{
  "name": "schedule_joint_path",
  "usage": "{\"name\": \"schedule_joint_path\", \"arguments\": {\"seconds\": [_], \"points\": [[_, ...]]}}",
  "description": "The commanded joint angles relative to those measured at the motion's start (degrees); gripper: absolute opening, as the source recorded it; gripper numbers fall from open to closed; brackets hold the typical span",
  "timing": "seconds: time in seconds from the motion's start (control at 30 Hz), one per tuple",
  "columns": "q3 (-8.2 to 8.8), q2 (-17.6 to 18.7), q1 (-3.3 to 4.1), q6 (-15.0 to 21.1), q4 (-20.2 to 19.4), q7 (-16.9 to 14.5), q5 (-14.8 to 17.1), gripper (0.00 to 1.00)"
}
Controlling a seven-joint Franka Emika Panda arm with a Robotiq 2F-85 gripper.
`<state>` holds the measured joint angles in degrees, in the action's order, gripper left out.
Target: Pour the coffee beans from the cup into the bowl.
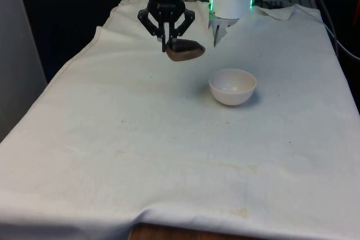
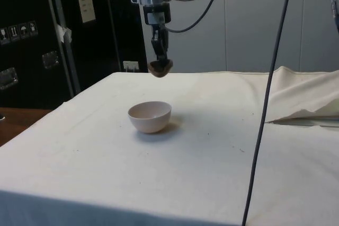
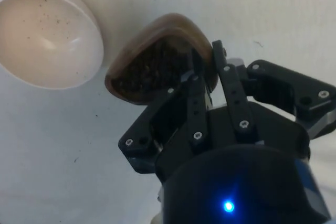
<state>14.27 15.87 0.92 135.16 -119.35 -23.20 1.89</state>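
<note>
Above the cloth, hand (image 1: 169, 42) holds bean-filled brown cup (image 1: 185, 51) near white bowl (image 1: 232, 86).

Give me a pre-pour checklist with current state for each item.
1. Grip on cup: the gripper is shut on the rim of the brown cup. Ok.
2. Cup off the table: it hangs above the white cloth in the side view. Ok.
3. Beans in the cup: the coffee beans sit inside in the wrist view, none seen on the cloth. Ok.
4. Bowl ready: the white bowl stands upright, holding only dark specks. Ok.
5. Cup over the bowl: it is off to one side, towards the front view's left. Not ok.
6. Grip firm enough to tilt: cannot tell.
</note>
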Motion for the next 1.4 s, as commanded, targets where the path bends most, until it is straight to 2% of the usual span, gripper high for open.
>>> {"name": "schedule_joint_path", "arguments": {"seconds": [0.0,0.03,0.07,0.3,0.33,0.37,0.57,0.6,0.63,0.83,0.87,0.9,1.1,1.13,1.17,1.37], "points": [[0.29,-0.3,0.52,0.9,-0.5,1.4,-1.3,0.0],[-0.17,0.0,0.06,0.0,0.0,0.8,-0.6,0.0],[0.11,-0.3,0.57,1.0,-0.5,2.2,-1.9,0.0],[-0.69,-0.3,0.92,0.9,-0.5,5.6,-4.5,0.0],[-1.15,0.0,0.52,0.1,0.0,4.8,-3.6,0.0],[-0.8,-0.3,1.03,0.8,-0.5,6.1,-4.9,0.0],[-1.78,-0.3,1.38,0.5,-0.4,9.6,-8.3,0.0],[-2.12,0.0,0.86,0.1,-0.1,8.4,-7.0,0.0],[-1.89,-0.2,1.43,0.5,-0.3,10.1,-8.7,0.0],[-2.75,-0.2,1.66,0.2,-0.2,13.6,-12.0,0.0],[-3.15,0.0,1.15,0.0,-0.1,12.5,-10.8,0.0],[-2.92,-0.2,1.72,0.2,-0.2,14.2,-12.5,0.0],[-3.72,-0.2,1.95,0.1,-0.2,17.9,-16.2,0.0],[-4.13,0.0,1.43,-0.1,-0.1,16.9,-15.1,0.0],[-3.84,-0.2,1.95,0.1,-0.2,18.4,-16.7,0.0],[-4.7,-0.7,2.06,1.0,-1.0,22.6,-20.8,0.0]]}}
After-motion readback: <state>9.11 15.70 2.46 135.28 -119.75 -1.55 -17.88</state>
